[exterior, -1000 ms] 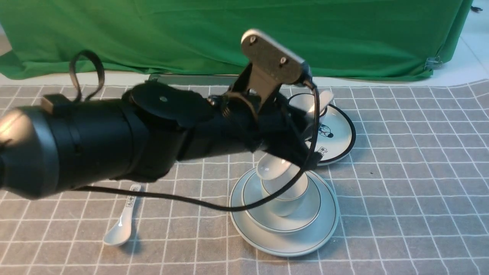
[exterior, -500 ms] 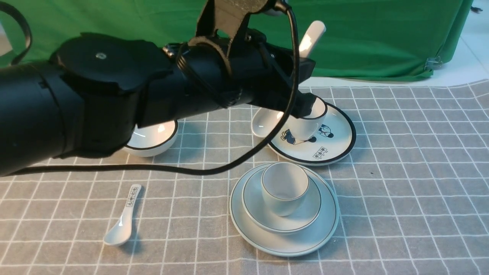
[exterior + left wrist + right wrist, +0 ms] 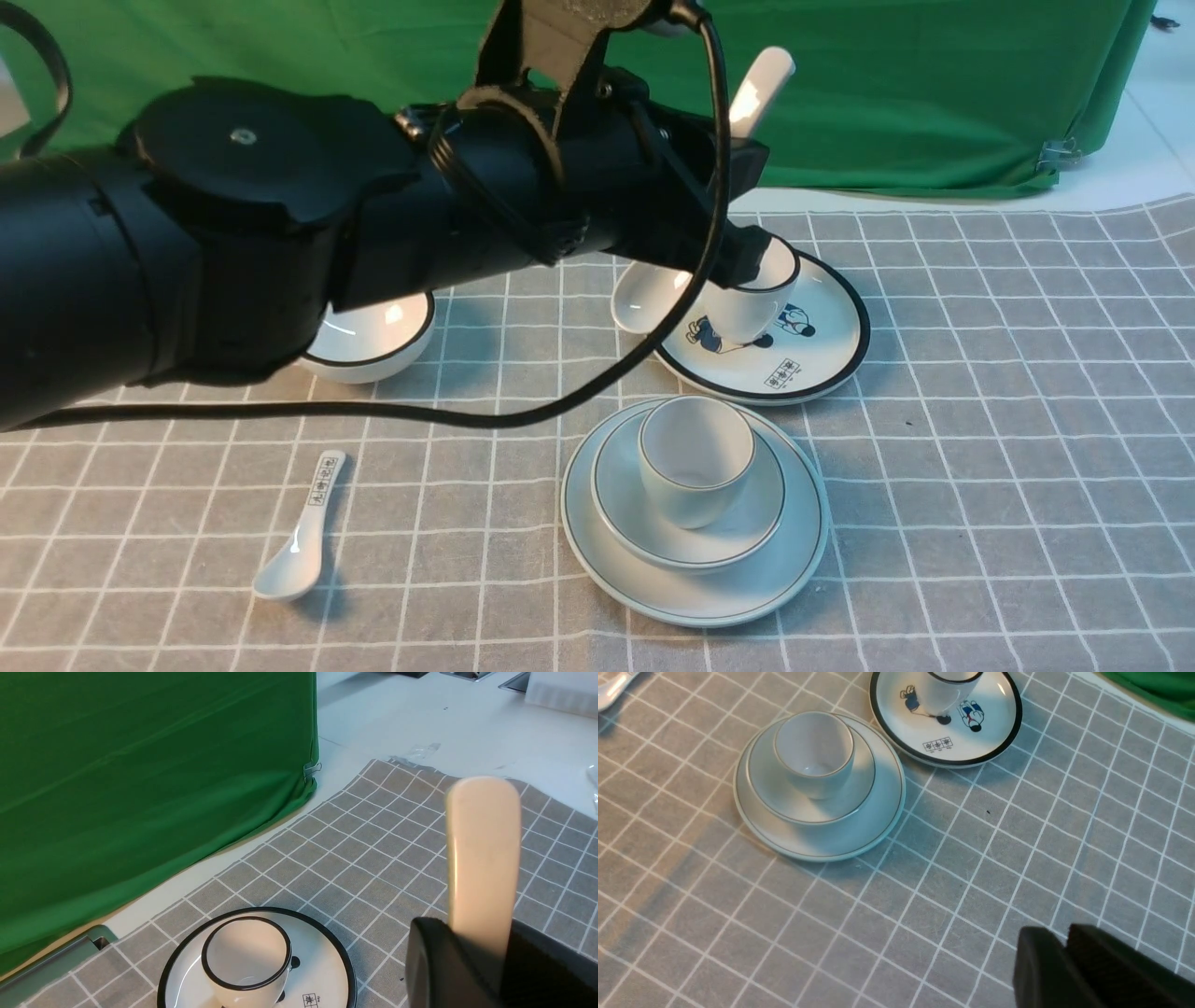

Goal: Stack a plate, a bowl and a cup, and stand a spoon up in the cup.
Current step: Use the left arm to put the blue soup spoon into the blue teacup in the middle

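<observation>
Above the tabletop's [image 3: 980,467] middle, the left hand [image 3: 481,959] is clamped on the spoon [image 3: 483,858] mid-handle, tilted, its scoop hanging higher than the cup [image 3: 695,457], well apart.

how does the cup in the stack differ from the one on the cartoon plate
The stacked cup has a thin grey rim line; the black-rimmed cup has a thick black one. The stacked cup sits in a bowl on a plain plate; the black-rimmed cup stands directly on the cartoon plate. The stacked cup looks squatter, the black-rimmed cup more tapered. Both are white, handleless, upright.
</observation>
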{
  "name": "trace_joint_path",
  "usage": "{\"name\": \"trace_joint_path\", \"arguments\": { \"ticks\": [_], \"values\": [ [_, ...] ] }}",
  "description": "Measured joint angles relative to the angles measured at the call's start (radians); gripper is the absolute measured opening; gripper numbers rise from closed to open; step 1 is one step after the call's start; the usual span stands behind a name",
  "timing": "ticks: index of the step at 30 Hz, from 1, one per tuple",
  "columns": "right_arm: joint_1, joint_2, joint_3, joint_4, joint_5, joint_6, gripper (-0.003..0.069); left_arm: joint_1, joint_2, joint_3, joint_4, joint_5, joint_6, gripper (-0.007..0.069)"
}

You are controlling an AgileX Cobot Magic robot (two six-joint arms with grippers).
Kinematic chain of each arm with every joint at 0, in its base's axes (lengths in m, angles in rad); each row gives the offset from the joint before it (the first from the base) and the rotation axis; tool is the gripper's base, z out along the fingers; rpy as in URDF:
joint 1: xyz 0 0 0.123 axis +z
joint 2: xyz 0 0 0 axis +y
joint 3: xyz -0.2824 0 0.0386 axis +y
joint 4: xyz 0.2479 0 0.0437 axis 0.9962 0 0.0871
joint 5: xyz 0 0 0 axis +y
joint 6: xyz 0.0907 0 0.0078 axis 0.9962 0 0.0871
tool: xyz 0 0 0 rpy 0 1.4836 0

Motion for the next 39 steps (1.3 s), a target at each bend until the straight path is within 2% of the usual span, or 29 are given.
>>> {"name": "trace_joint_path", "arguments": {
  "ticks": [6,8,11,12,15,17,19,21,23,27,29,39],
  "values": [
    [0.0,0.0,0.0,0.0,-0.001,0.0,0.0127,0.0,0.0,0.0,0.003,0.013,-0.01,0.0118],
    [0.0,0.0,0.0,0.0,-0.001,0.0,0.0132,0.0,0.0,0.0,0.094,0.025,-0.08,0.0118],
    [0.0,0.0,0.0,0.0,-0.001,0.0,0.0138,-0.002,0.0,0.0,0.429,0.015,-0.38,0.0118],
    [0.0,0.0,0.0,0.0,-0.001,0.0,0.0139,-0.005,0.0,0.0,0.585,0.001,-0.548,0.0118],
    [0.0,0.0,0.0,0.0,-0.001,0.0,0.0146,-0.016,0.0,0.025,0.92,-0.085,-0.963,0.0118],
    [0.0,0.0,0.0,0.0,-0.001,0.0,0.015,-0.02,0.0,0.073,1.092,-0.181,-1.166,0.0118],
    [0.0,0.0,0.0,0.0,-0.001,0.0,0.0151,-0.02,0.0,0.133,1.198,-0.323,-1.344,0.0118],
    [0.0,0.0,0.0,0.0,-0.001,0.0,0.0157,-0.018,0.002,0.198,1.278,-0.458,-1.47,0.0118],
    [0.0,0.0,0.0,0.0,-0.001,0.0,0.0159,-0.009,0.016,0.291,1.38,-0.678,-1.591,0.0118],
    [0.0,0.0,0.0,0.0,-0.001,0.0,0.0165,0.0,0.07,0.392,1.47,-1.006,-1.642,0.0118],
    [0.0,0.0,0.0,0.0,-0.001,0.0,0.017,0.0,0.104,0.408,1.495,-1.091,-1.651,0.0118],
    [0.0,0.0,0.0,0.0,-0.001,0.001,0.0195,0.0,0.231,0.411,1.551,-1.2,-1.658,0.0118]
  ]
}}
